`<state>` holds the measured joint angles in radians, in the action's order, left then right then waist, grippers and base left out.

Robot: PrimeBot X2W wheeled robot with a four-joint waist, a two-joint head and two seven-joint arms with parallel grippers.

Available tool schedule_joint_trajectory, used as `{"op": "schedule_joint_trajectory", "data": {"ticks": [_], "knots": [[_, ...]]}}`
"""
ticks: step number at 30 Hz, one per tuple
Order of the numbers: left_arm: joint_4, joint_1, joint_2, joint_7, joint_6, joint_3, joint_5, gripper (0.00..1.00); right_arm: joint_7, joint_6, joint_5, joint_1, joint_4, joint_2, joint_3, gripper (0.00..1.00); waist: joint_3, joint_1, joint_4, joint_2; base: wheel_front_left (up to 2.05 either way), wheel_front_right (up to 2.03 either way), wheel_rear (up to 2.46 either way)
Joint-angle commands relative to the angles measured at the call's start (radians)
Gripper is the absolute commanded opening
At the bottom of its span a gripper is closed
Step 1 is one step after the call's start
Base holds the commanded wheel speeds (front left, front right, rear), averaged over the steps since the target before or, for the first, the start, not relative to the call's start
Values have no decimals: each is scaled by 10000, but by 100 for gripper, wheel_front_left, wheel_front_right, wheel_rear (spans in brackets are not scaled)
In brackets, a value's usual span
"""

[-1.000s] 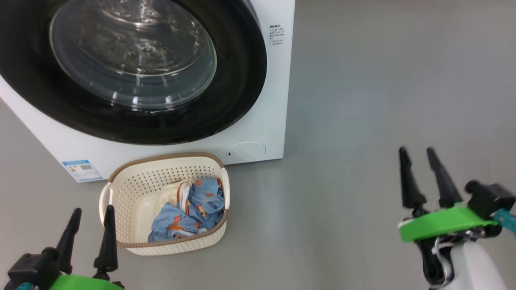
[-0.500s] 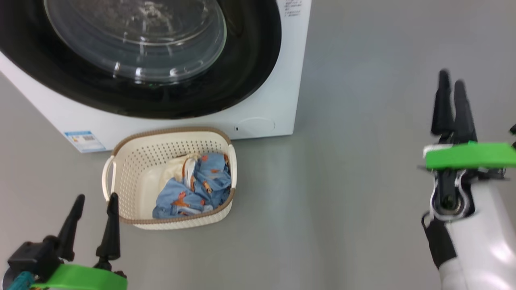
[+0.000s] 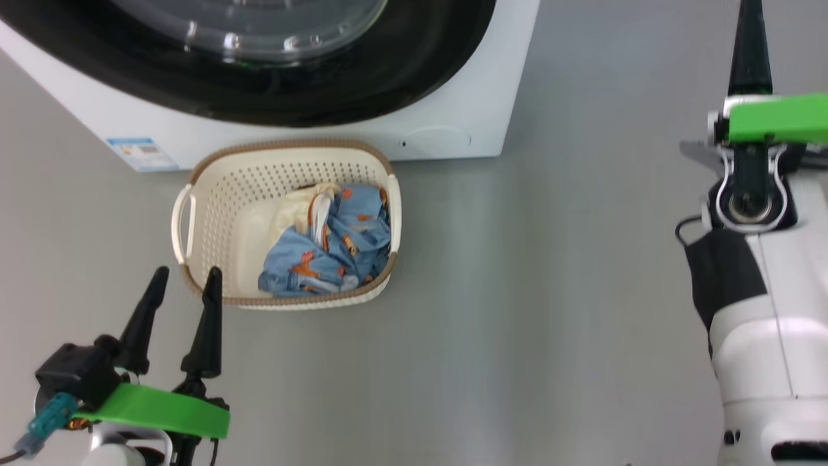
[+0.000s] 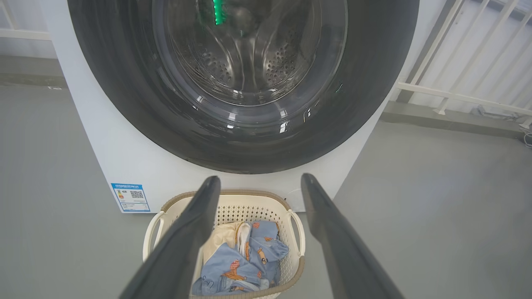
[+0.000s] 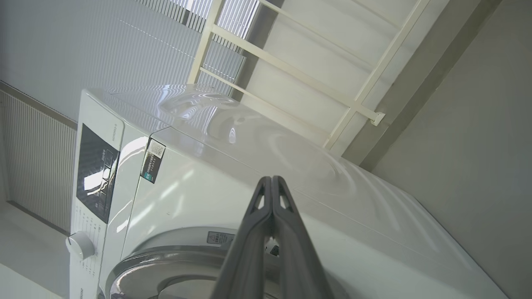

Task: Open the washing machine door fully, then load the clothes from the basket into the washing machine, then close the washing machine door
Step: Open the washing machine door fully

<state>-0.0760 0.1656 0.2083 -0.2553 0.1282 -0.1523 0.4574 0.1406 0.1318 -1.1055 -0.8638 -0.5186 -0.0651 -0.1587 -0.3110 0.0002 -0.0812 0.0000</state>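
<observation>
The washing machine (image 3: 453, 103) stands at the top of the head view, and the washing machine door (image 3: 362, 77) with its black rim lies flat against the front. In front of it the basket (image 3: 213, 194) holds the clothes (image 3: 330, 252), blue printed fabric beside a cream piece. My left gripper (image 3: 186, 275) is open and empty, just short of the basket's near left corner. In the left wrist view the left gripper (image 4: 259, 180) frames the door (image 4: 245, 83), the basket (image 4: 232, 196) and the clothes (image 4: 245, 265). My right gripper (image 3: 749, 19) is raised at the far right; it (image 5: 271, 179) is shut and empty, pointing at the machine (image 5: 249, 166).
Grey floor (image 3: 550, 291) stretches right of the basket. A blue energy sticker (image 3: 142, 152) and a round flap (image 3: 443, 137) mark the machine's lower front. The right wrist view has the control panel (image 5: 95, 174), a knob (image 5: 79, 245) and a white railing (image 5: 291, 70) behind.
The head camera has tilted, so the machine and basket sit higher in the picture. My right arm has risen and its fingers have gone from apart to together. The left gripper stays open.
</observation>
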Motion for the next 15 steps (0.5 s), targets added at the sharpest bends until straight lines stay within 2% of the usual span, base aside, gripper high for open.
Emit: {"op": "schedule_joint_trajectory", "data": {"ticks": [1,15], "knots": [[223,356,335,-65,25,324,70,100,-245,-11,-138,-371,140,121,151,0,-431,-2,-239,0,0,0,0],[431,1230,491,-65,25,-478,495,100,-3825,-11,-693,-2871,-1148,134,-88,0,-1563,-2,-458,0,0,0,0]]}}
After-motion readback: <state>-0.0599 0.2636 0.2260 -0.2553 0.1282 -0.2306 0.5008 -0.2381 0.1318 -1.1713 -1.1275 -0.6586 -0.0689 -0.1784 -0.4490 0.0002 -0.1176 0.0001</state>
